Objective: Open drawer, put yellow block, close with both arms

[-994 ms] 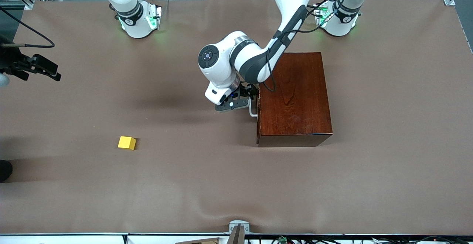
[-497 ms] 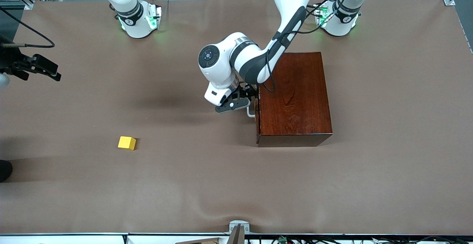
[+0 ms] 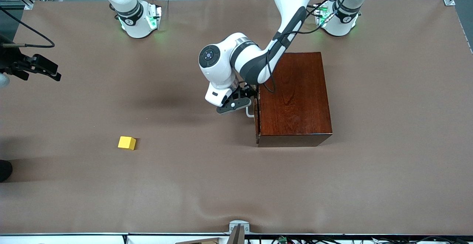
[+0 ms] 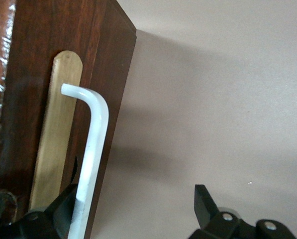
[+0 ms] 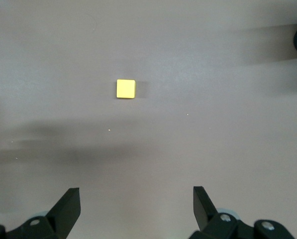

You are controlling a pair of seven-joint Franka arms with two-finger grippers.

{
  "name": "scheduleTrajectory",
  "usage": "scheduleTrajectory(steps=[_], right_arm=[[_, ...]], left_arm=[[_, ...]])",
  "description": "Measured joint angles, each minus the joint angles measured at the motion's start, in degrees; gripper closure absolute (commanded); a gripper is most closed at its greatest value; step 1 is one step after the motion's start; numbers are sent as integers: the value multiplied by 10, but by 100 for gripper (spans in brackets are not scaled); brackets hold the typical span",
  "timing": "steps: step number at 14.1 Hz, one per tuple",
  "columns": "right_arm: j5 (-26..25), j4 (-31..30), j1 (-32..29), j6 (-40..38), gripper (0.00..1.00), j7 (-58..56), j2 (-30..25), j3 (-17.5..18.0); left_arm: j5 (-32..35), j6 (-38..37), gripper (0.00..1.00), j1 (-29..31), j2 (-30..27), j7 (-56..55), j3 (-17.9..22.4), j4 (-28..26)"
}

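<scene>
Both arms [image 3: 292,0] are showing glossy white shells w/ dark grey joint bands; bases are glowing green. Left arm is carrying a black cable along its forearm, plus a round dark cap w/ blue dot on the wrist. Fingers [image 5: 68,206] are showing matte black, wedge-shaped, w/ small silver screws.

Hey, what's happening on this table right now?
The left arm has its claw at the white handle of the drawer in the dark wooden box, fingers spread with one against the bar; the drawer shows barely a slight gap. The yellow block sits alone on the brown table, toward the right arm's end. The right claw waits open, up over that end.
</scene>
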Motion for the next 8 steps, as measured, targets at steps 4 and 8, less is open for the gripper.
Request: scheduleTrajectory(steps=[4,8], right_arm=[[0,0,0,0,0,0,0,0],[0,0,0,0,0,0,0,0]], left_arm=[[0,14,0,0,0,11,0,-2],[0,34,0,-1,0,62,-1,-4]])
